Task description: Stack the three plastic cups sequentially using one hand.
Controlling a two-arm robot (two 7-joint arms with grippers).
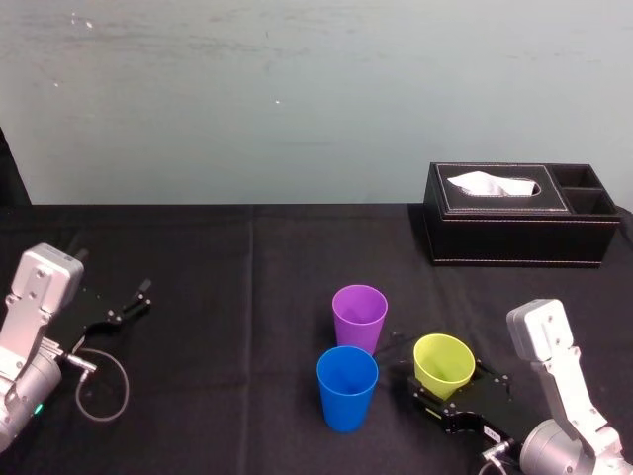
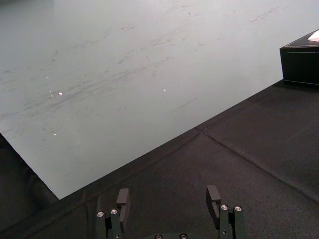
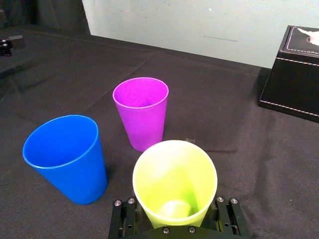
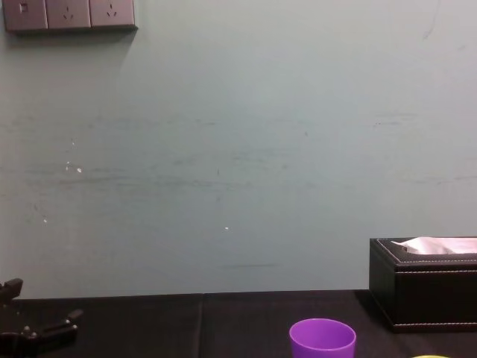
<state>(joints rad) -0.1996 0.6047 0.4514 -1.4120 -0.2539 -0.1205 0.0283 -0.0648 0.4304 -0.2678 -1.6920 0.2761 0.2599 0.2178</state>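
Yellow-green smooth tapered plastic cup (image 3: pixel 174 169), likely light and slippery, clamped across its lower wall by right tool (image 3: pixel 174 215); left tool (image 2: pixel 168 199) parked, spread apart.

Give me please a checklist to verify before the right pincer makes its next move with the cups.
1. Grasp: ok. The right pincer is shut on the yellow-green cup.
2. Held cup level: not ok, it looks tilted in the head view.
3. Blue cup upright, mouth free: ok.
4. Purple cup upright, apart from the blue cup: ok.
5. Left pincer out of the way: ok, open and parked far left.
6. Tissue box clear of the cups: ok, it stands behind them to the right.
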